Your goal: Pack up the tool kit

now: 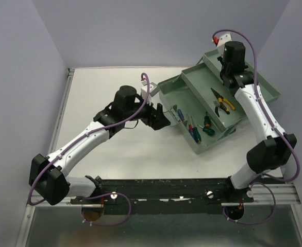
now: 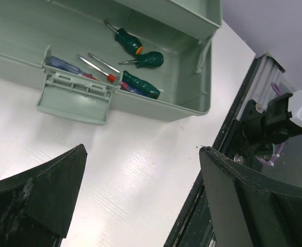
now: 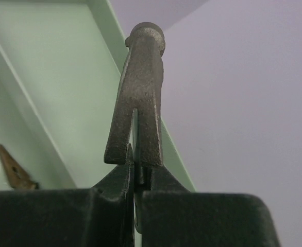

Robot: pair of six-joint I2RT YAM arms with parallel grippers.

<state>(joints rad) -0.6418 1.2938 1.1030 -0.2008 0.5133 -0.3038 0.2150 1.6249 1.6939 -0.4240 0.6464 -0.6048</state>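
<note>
Both arms wear glossy white shells over their long links: the left arm (image 1: 84,139) at the left of the overhead frame, the right arm (image 1: 262,110) at its right. Bulky black joint housings (image 1: 49,175) cap the elbows, and black cylindrical motors (image 1: 233,53) sit at the wrists. A purple cable (image 1: 148,87) loops along each arm. A black rail (image 1: 166,193) carries both bases. The left gripper (image 2: 142,149) has broad, dark fingers (image 2: 35,200) with pale scuffs; the right gripper (image 3: 138,170) is matte black.
</note>
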